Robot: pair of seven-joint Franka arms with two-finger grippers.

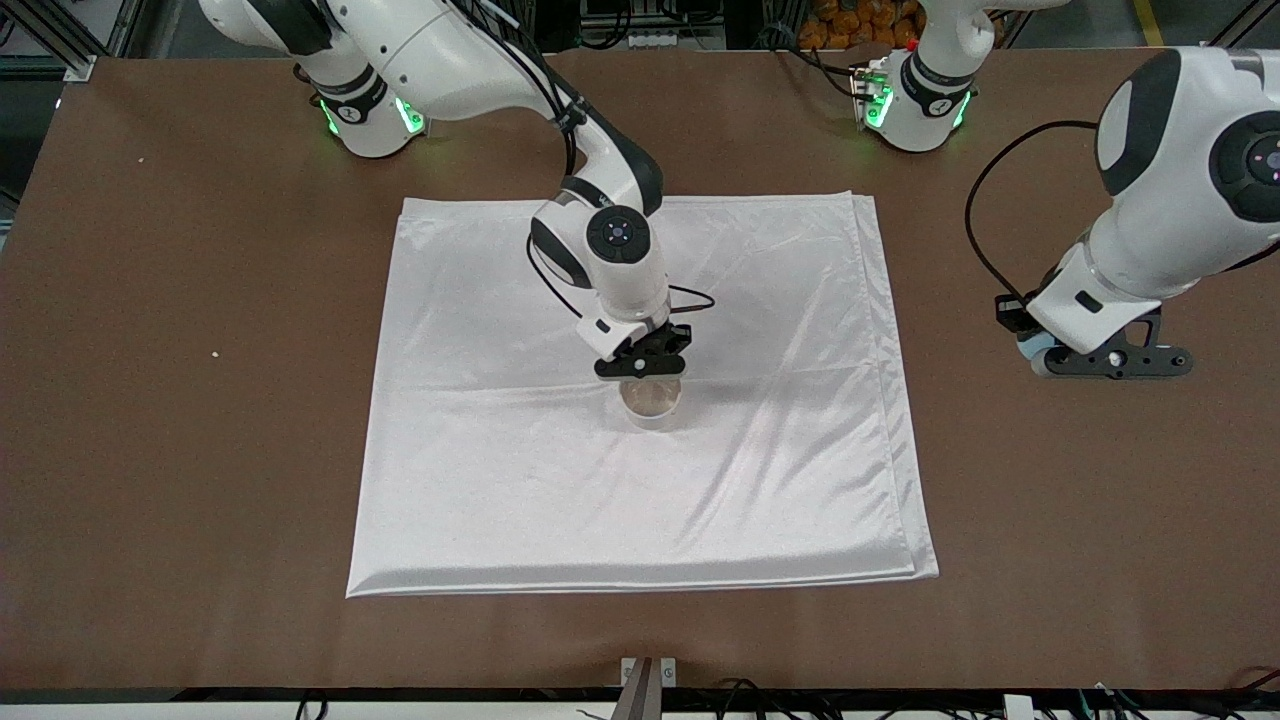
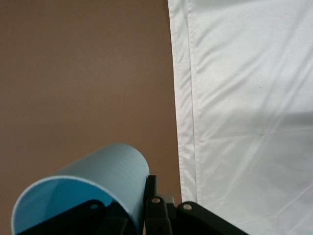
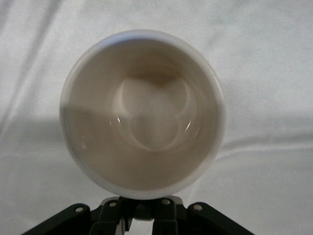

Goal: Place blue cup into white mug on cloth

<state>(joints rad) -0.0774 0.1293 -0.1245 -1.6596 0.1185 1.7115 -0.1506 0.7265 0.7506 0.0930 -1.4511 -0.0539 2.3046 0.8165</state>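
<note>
A: Two arms, one table (image 1: 180, 400). Start from the right arm's end. Item one?

B: Right gripper (image 1: 643, 362), low over the middle of the cloth (image 1: 480, 480), clenched at the white mug (image 1: 651, 402). The mug stands upright on the cloth. In the front view the gripper covers the mug's upper edge, so only the rim and pale inside show; handle and dots are not to be seen.

A: And from its wrist?

B: The mug (image 3: 142, 115) fills the right wrist view, mouth up, nothing inside it. The fingers (image 3: 112, 215) close in at its rim at the picture's lower edge, where they are cut off. What exactly they pinch is hidden, most likely the handle.

A: Item two, the cloth?

B: White, shiny, creased, folded double; the doubled edge shows toward the left arm's end (image 2: 183, 122).

A: Item three?

B: Left gripper (image 1: 1110, 362), over bare table just off the cloth's edge, at the left arm's end. It is moving there, grasping the blue cup (image 2: 85, 193), which lies tilted on its side in the jaws. The left wrist view shows the cup's pale wall and brighter inside, partly cut off. In the front view only a sliver of blue (image 1: 1037, 352) peeks from under the wrist.
</note>
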